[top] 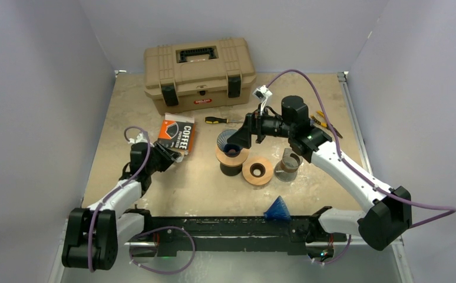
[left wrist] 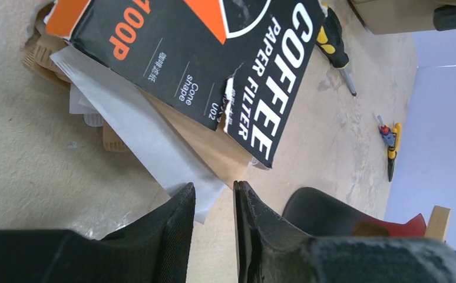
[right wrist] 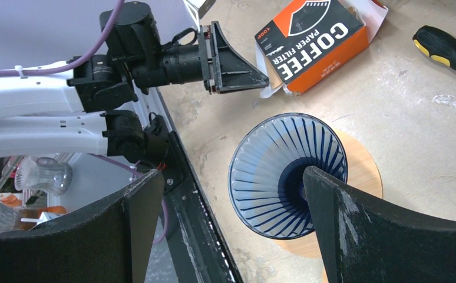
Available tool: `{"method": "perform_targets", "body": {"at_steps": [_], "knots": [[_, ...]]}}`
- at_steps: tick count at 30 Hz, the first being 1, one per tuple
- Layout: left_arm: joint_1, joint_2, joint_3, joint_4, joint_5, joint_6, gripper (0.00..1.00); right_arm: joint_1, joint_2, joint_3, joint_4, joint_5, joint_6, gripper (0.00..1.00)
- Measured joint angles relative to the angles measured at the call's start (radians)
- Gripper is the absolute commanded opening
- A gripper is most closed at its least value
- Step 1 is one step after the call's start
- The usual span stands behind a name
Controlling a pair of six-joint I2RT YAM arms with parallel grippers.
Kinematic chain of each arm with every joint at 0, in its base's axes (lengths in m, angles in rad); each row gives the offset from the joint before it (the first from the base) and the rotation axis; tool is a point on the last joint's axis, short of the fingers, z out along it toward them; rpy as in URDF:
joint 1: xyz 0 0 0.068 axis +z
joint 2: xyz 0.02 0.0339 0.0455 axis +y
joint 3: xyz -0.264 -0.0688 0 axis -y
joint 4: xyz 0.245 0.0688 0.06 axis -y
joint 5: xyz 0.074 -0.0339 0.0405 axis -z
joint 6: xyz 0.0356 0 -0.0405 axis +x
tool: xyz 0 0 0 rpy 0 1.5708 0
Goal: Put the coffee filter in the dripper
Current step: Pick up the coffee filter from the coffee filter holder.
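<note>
Left wrist view: left tool (left wrist: 214, 188), slightly parted, is hovering at a corner of the filter (left wrist: 131, 118).
Limp, light paper is needing a gentle edge pinch; right tool (right wrist: 231, 175) is gaping open.

The black-and-orange filter box (left wrist: 214, 59) reads "COFFEE PAPER FILTER", "100P", "Cone shape" and "02".

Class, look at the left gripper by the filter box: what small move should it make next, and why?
Probably ease the left gripper forward so the white filter paper poking from the coffee filter box slips between its slightly parted jaws; nothing is gripped yet, and the dripper sits empty.
</note>
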Motion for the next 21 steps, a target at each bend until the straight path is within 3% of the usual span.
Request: {"method": "perform_targets", "body": {"at_steps": [14, 21], "knots": [[0.000, 0.151, -0.012, 0.214, 0.039, -0.063, 0.25, 0.000, 0.000, 0.000, -0.003, 0.002, 0.000, 0.92], [0.000, 0.184, -0.046, 0.298, 0.044, -0.090, 0.31, 0.000, 0.000, 0.000, -0.003, 0.002, 0.000, 0.92]]}}
